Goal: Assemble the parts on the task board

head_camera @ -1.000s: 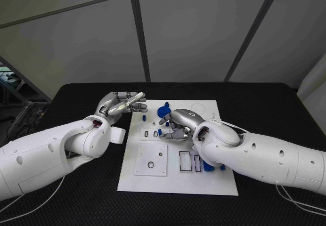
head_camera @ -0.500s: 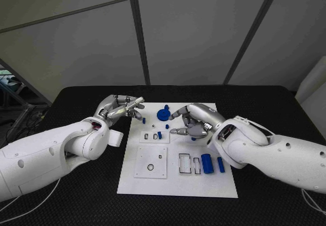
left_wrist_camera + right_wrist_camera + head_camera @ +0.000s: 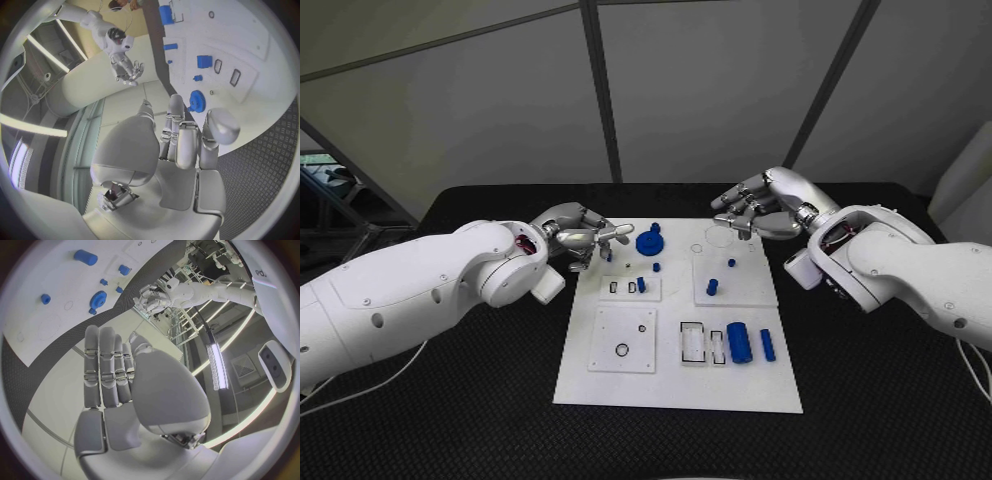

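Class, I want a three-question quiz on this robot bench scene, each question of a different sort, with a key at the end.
1. True or false: the right hand holds a blue part.
2. Which part lies nearest the left hand? A) the blue gear B) the large blue cylinder C) the black ring
3. Fill in: the parts lie on the white ____.

Key:
1. False; its fingers are spread over the board's far edge with nothing in them.
2. A.
3. task board.
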`<state>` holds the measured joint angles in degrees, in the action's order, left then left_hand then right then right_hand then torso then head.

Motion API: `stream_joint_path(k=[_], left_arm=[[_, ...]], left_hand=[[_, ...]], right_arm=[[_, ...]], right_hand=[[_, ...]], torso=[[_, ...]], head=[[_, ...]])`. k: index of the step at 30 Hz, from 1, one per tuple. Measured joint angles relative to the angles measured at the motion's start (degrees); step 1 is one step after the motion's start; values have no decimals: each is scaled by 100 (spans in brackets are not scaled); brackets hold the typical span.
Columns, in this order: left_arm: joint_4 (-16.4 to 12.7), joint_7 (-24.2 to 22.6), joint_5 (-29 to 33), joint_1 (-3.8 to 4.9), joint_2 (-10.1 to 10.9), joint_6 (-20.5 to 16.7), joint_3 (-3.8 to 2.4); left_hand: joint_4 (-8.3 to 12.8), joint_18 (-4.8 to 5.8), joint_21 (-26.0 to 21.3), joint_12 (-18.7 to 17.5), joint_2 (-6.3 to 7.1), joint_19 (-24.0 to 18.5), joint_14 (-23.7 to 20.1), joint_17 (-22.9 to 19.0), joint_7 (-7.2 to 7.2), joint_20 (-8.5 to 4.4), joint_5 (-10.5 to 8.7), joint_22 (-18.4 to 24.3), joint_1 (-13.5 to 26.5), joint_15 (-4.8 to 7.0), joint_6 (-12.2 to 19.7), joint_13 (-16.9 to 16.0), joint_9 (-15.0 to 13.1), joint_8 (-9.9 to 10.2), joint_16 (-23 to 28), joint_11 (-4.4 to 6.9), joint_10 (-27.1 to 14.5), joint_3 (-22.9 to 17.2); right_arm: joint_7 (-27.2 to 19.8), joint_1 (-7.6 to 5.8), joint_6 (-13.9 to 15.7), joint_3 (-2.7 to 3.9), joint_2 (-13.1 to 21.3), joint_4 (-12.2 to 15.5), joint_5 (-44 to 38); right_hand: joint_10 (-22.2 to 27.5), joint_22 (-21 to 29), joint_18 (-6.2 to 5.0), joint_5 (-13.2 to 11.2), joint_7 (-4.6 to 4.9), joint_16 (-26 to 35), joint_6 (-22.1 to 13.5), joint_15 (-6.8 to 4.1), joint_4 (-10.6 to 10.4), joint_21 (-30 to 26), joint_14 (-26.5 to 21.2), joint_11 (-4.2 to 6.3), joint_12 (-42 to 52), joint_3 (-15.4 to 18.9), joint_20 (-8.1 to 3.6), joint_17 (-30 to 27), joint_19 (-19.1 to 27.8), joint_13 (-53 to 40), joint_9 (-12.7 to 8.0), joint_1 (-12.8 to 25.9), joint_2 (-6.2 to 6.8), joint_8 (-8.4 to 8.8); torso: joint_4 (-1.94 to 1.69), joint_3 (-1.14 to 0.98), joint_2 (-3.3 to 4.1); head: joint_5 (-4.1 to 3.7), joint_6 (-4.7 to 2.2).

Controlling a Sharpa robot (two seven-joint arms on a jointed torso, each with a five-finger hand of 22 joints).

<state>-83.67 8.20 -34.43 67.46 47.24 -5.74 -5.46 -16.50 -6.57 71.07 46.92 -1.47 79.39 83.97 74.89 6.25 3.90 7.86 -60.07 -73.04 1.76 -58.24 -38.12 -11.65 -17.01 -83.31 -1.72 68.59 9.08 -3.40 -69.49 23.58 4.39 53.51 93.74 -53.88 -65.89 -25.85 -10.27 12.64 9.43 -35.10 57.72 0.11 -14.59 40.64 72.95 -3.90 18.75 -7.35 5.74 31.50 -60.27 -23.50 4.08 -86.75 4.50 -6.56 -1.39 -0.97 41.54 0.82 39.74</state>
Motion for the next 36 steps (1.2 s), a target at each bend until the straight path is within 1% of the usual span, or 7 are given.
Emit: stream_joint_path(k=[1,2,3,7,11,15,36], left_arm=[[26,182,-129,37,-49,108,5],[47,349,-256,73,-97,207,16],[63,511,-380,110,-145,301,32],[123,1105,-903,274,-343,654,146],[196,1508,-1359,418,-550,917,298],[269,1757,-1694,506,-698,1088,405],[413,2153,-2471,618,-1021,1371,469]], left_hand=[[7,4,260,559,-39,116,-5,7,-15,-11,0,-369,39,23,15,-570,-89,-125,-215,32,220,59],[15,211,427,928,-73,196,-1,8,-40,-31,0,-610,73,61,33,-952,-161,-216,-339,54,355,98],[18,268,568,1238,-106,265,9,9,-75,-41,0,-813,106,71,50,-1277,-244,-318,-431,76,451,140],[-8,267,738,1711,-197,313,9,9,-141,-72,-10,-1072,196,71,121,-1781,-470,-566,-503,101,527,246],[-2,266,558,1620,-225,247,-10,8,-112,-93,-37,-780,224,90,241,-1659,-600,-661,-338,105,393,318],[9,267,702,1558,-228,360,-12,8,-107,-91,-37,-1045,220,91,345,-1563,-672,-721,-435,87,306,329],[-16,265,990,1842,-368,458,-12,7,-197,-114,-37,-1488,321,172,398,-1944,-1344,-1366,-589,203,423,556]], right_arm=[[-31,-11,-29,1,-1,-59,125],[-62,-19,-55,1,-6,-116,242],[-92,-24,-79,1,-14,-172,349],[-255,-44,-162,1,-86,-406,744],[-436,-53,-211,1,-155,-580,1022],[-573,-57,-245,1,-216,-687,1166],[-737,-60,-210,-1,-364,-859,1177]], right_hand=[[-84,157,1,0,27,332,28,32,-11,-232,-32,-22,-266,-53,30,-172,31,246,0,-39,27,33],[-161,327,1,0,5,699,68,82,-8,-493,-106,-63,-516,-109,64,-361,64,481,0,-72,61,43],[-181,394,1,0,-3,848,76,100,-11,-600,-170,-83,-603,-135,100,-437,101,563,0,-72,60,44],[-344,1075,1,0,52,2061,81,334,11,-1645,-546,-246,-1245,-364,355,-1179,424,1248,-10,-148,137,215],[-353,1483,1,19,103,2661,98,433,115,-2206,-504,-255,-1499,-497,500,-1655,267,1712,-10,-140,143,259],[-398,1650,2,19,102,2814,98,376,199,-2367,-164,-257,-1500,-581,414,-1866,-123,1946,-10,-106,174,259],[-412,1852,2,83,130,3018,126,356,248,-2603,-25,-297,-1500,-593,419,-2071,-282,1989,-9,59,264,259]], torso=[[3,-4,-16],[4,-6,-27],[5,-8,-38],[12,-15,-77],[13,-18,-99],[12,-19,-99],[12,-8,-73]], head=[[7,12],[10,20],[13,26],[16,51],[20,70],[20,76],[19,147]])
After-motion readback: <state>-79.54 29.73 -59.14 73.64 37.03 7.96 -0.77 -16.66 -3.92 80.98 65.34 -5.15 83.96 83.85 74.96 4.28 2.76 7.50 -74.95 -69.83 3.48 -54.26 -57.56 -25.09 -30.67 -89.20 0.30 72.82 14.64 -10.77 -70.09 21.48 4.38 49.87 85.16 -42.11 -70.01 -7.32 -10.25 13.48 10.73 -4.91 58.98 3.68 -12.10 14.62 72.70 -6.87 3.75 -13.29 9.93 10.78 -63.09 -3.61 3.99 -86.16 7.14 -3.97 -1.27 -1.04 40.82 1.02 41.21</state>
